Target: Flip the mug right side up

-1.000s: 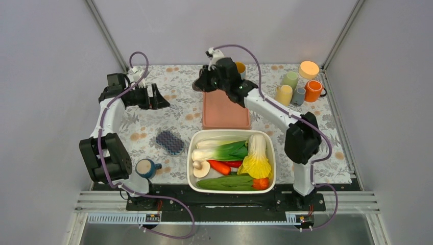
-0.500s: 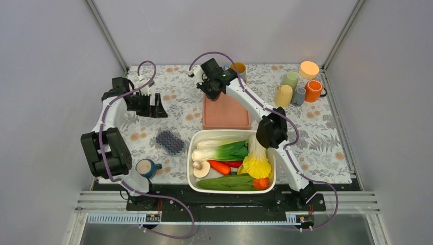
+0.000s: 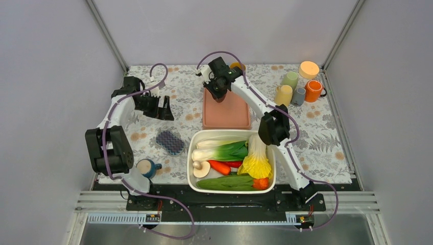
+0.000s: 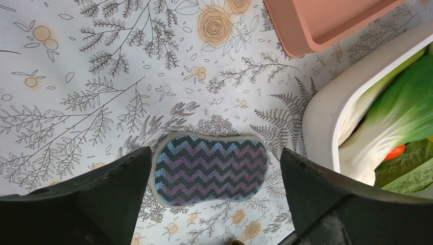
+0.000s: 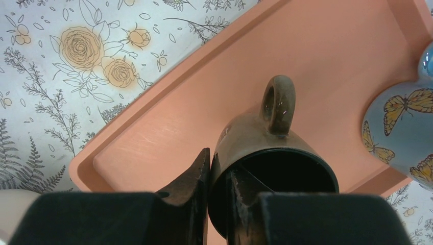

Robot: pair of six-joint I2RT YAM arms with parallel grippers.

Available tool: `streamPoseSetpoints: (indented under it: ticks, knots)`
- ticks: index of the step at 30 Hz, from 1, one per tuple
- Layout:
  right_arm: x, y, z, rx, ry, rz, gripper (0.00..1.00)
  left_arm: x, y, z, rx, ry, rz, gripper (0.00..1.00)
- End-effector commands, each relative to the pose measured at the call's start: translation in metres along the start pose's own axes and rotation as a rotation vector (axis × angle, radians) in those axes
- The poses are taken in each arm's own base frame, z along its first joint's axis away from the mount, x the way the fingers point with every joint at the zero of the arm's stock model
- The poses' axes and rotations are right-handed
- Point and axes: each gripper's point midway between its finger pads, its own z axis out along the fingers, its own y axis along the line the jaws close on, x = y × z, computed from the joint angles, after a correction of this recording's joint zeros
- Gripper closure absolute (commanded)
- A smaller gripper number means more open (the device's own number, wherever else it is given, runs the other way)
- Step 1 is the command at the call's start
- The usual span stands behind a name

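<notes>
Right hand (image 5: 218, 171) pinches the mug (image 5: 270, 138) wall, mouth up, over the tray (image 5: 168, 132): set-down step, by the look. Next, seat it flat, then release; left hand (image 4: 212, 171) gapes empty.

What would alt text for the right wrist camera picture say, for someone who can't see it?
The right gripper pinches the wall of a brown mug, one black finger inside its dark mouth, handle pointing away. Below lies a salmon tray on a floral cloth, with a blue butterfly mug at the right edge.
</notes>
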Motion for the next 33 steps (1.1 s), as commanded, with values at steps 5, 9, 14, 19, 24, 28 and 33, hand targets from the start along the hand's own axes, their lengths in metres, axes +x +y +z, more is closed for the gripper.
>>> streamPoseSetpoints:
  ticks: [5, 9, 14, 19, 24, 28, 33]
  knots:
    - [-0.017, 0.005, -0.009, -0.017, -0.058, -0.016, 0.80, -0.024, -0.004, 0.011, -0.021, 0.001, 0.048, 0.01]
    - [-0.011, 0.008, -0.002, -0.032, -0.042, -0.014, 0.77, -0.032, -0.013, 0.018, -0.011, 0.008, 0.064, 0.01]
    - [-0.008, 0.012, 0.000, -0.058, -0.040, -0.007, 0.68, -0.042, -0.021, 0.023, -0.008, 0.007, 0.081, 0.01]
    - [-0.020, 0.013, -0.019, -0.055, -0.072, -0.004, 0.57, -0.051, -0.027, 0.026, -0.006, 0.006, 0.094, 0.01]
    - [-0.046, 0.014, -0.063, -0.049, -0.156, 0.008, 0.45, -0.075, -0.033, 0.028, -0.024, -0.016, 0.105, 0.01]
    - [-0.062, 0.014, -0.112, -0.019, -0.222, 0.030, 0.34, -0.104, -0.051, 0.032, -0.028, -0.051, 0.123, 0.01]
    - [-0.047, -0.018, -0.180, 0.091, -0.259, 0.213, 0.27, -0.137, -0.078, 0.050, -0.047, -0.076, 0.143, 0.01]
